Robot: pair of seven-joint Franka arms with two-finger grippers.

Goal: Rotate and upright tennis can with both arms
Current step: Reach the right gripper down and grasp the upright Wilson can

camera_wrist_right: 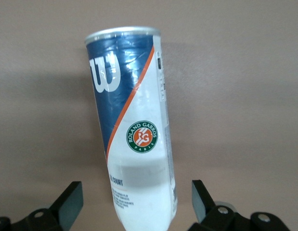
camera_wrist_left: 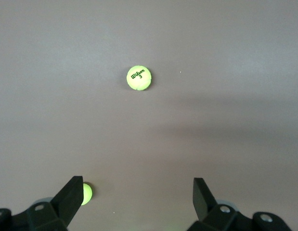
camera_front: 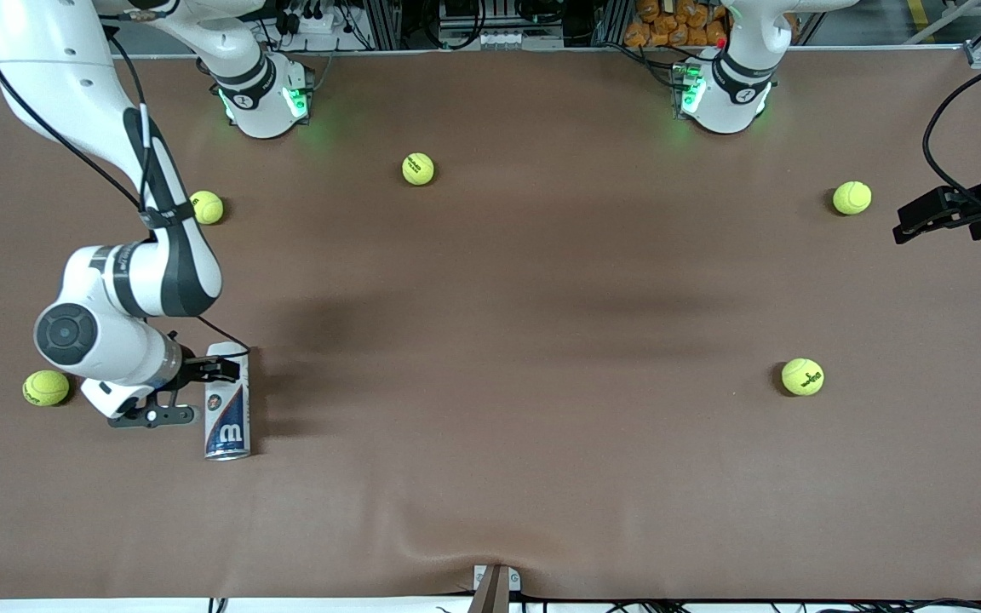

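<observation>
Tennis can [camera_front: 227, 404] lies flat — white end below released right gripper [camera_front: 216, 369]; left gripper [camera_wrist_left: 138, 198] released.

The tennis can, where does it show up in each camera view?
Front view: can lying on the table at the right arm's end, beside the open right gripper.
Left wrist view: not in it.
Right wrist view: can beyond the fingers.
Shared landmark: brown table.

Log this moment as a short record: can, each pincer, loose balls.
tennis can: lying flat on the table, toward the right arm's end, silver rim end nearer the front camera
right pincer: open, above the can's white end, not closed on it
left pincer: open, empty, up over the table's left-arm end
tennis balls: five loose on the table, none held
</observation>
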